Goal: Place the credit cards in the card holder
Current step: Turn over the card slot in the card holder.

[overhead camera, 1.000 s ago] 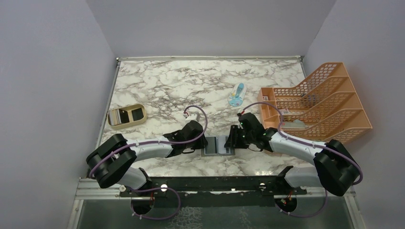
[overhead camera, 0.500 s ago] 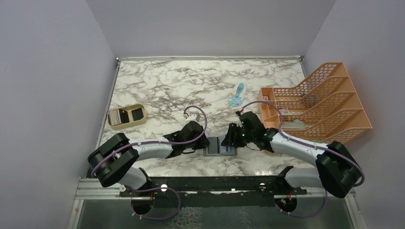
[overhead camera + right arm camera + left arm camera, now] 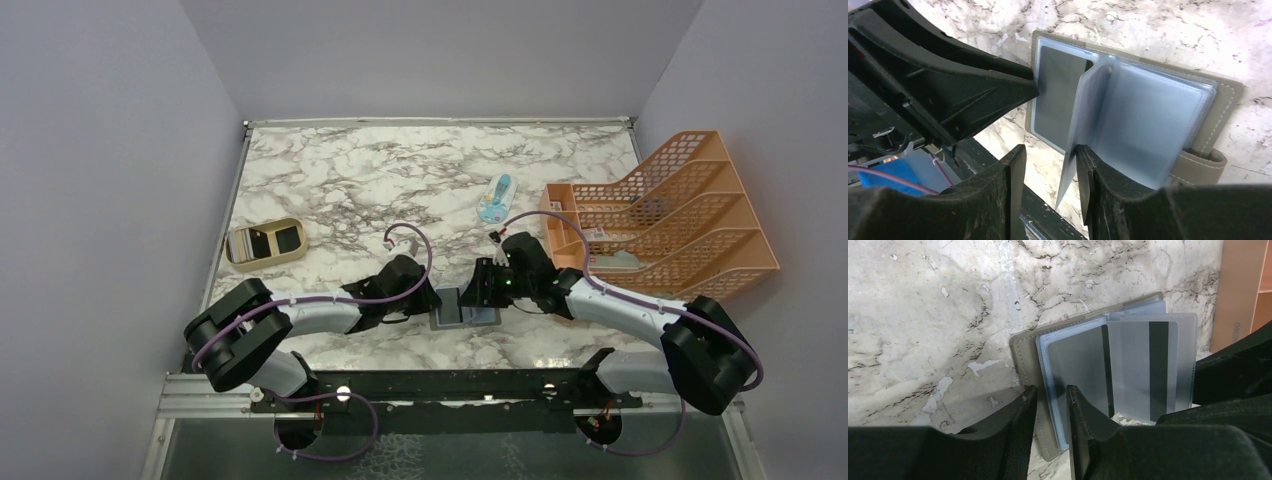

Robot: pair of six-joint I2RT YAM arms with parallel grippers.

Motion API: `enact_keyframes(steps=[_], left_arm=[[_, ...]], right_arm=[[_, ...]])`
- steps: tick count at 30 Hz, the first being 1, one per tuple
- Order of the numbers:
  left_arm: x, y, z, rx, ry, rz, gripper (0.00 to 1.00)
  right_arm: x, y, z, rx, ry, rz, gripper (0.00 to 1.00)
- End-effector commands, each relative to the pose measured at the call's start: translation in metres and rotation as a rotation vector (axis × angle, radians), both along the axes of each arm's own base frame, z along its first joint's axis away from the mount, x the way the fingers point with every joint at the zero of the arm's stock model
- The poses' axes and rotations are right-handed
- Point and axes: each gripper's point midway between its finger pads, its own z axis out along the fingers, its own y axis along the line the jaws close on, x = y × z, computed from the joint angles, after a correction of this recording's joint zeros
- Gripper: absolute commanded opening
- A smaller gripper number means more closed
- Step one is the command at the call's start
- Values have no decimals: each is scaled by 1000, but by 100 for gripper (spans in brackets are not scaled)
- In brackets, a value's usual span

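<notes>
card holder [image 3: 1023, 350] edge behind L fingers [image 3: 1013, 440], sleeves [image 3: 1148, 125] blurry

Soft, even light with weak shadows; the table [image 3: 330, 180] is sharp, while near fingers [image 3: 1018, 440] blur in wrist views.

The card holder [image 3: 462, 307] is lying open and flat at 6 o'clock on the surface [image 3: 330, 190], its grey cover framing pale blue pockets, with one clear sleeve [image 3: 1085, 110] standing upright near the fold. A dark grey card [image 3: 1078, 370] is sitting in the 9 o'clock pocket. A striped card [image 3: 1148, 367] is showing through a translucent sleeve at its 3 o'clock.
</notes>
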Motion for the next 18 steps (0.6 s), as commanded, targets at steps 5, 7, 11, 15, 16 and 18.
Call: enact_keyframes(steps=[5,7,11,15,16,18], left_arm=[[-8,4,2,-16,18,0,32],[-8,4,3,-26,18,6,32],[-5,9,6,-9,6,22,33],[3,18,14,20,-22,40,37],[6,20,17,29,-31,46,38],[13,27,23,53,-52,56,40]], right_arm=[[-6,23,25,139,-24,95,43],[-8,26,24,153,-13,106,43],[-8,28,20,156,0,112,43],[-8,31,18,153,16,130,43],[-7,30,16,145,17,128,44],[-6,28,14,122,16,122,44]])
